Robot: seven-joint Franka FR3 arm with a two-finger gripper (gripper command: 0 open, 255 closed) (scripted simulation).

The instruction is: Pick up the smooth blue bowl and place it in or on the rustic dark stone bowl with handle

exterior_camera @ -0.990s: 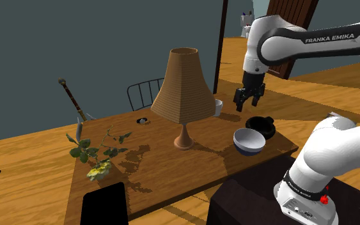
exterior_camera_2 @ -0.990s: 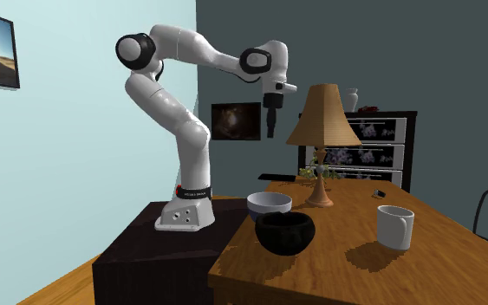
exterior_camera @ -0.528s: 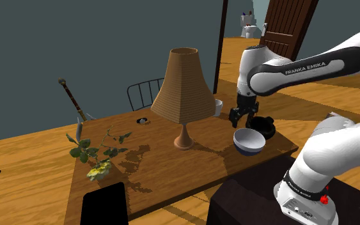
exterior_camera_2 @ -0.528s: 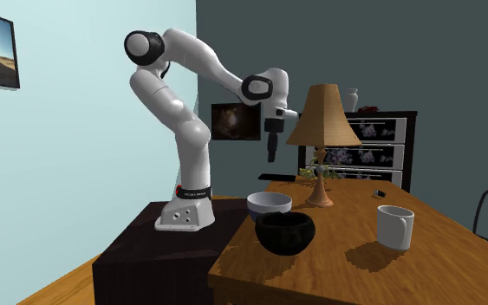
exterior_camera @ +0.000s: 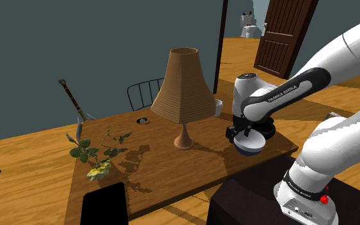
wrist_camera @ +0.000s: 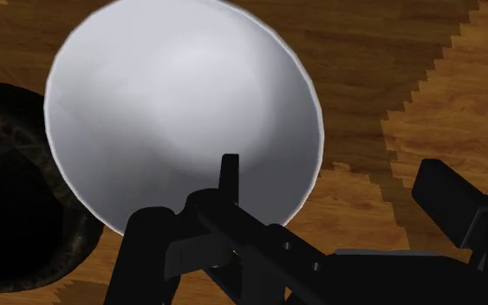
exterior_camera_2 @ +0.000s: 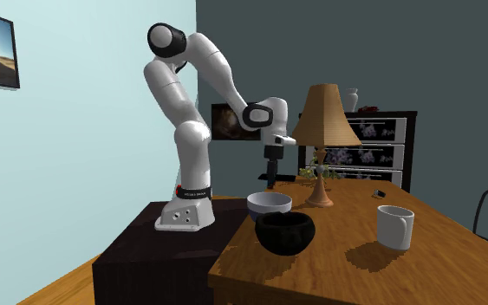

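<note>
Open claw low over the blue bowl, gripping nothing.

The gripper [exterior_camera: 239, 133] [exterior_camera_2: 270, 178] [wrist_camera: 296, 195] hung close above the blue bowl [exterior_camera: 250, 143] [exterior_camera_2: 270, 204] [wrist_camera: 181, 113]. Its two black fingers [wrist_camera: 151, 251] were spread wide. One was over the bowl's pale hollow and the other outside it above bare wood, with the rim between them. I could not tell whether either finger touched the rim. The bowl stood on the wooden table [exterior_camera: 172, 176] [exterior_camera_2: 337, 277], near the corner closest to the robot's stand. The dark stone bowl [exterior_camera: 266, 125] [exterior_camera_2: 285, 232] [wrist_camera: 8, 208] sat just beside it. A ribbed lamp [exterior_camera: 183, 89] [exterior_camera_2: 322, 121] stood nearer the table's middle. A white mug [exterior_camera_2: 395, 227] stood further along the dark bowl's edge, and a leafy plant [exterior_camera: 98, 153] was toward the opposite end.
</note>
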